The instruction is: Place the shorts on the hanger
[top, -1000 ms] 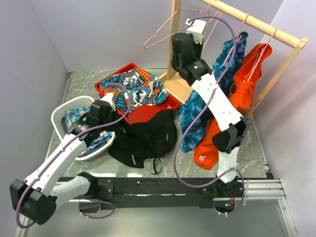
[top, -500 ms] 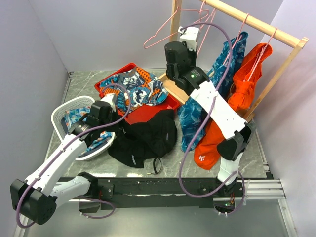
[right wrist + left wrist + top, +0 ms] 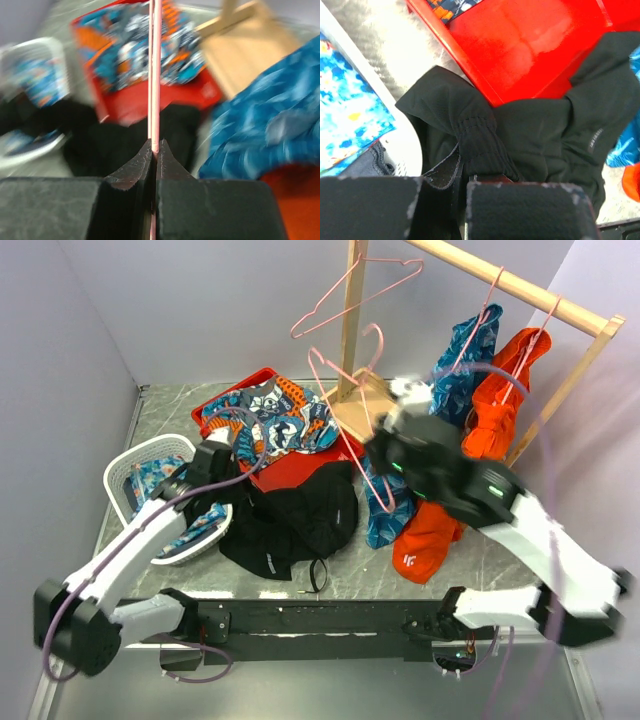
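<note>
Shorts [image 3: 300,515] against red tray [image 3: 312,462] holding patterned garments [image 3: 265,415].

Red tray [image 3: 288,472] and basket [image 3: 122,475] tight beside shorts [image 3: 300,515]

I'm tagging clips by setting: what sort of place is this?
Likely a lab robot cell staged as a laundry corner: a wooden rail hung with clothes, a red tray and white basket of garments, on a walled-in table.

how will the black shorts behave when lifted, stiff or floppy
Probably floppy: the shorts lie crumpled in folds, partly draped over the red tray edge. Likely to sag and trail from the left gripper, which pinches only a bunched bit of waistband. Matte fabric looks unlikely to slip.
</note>
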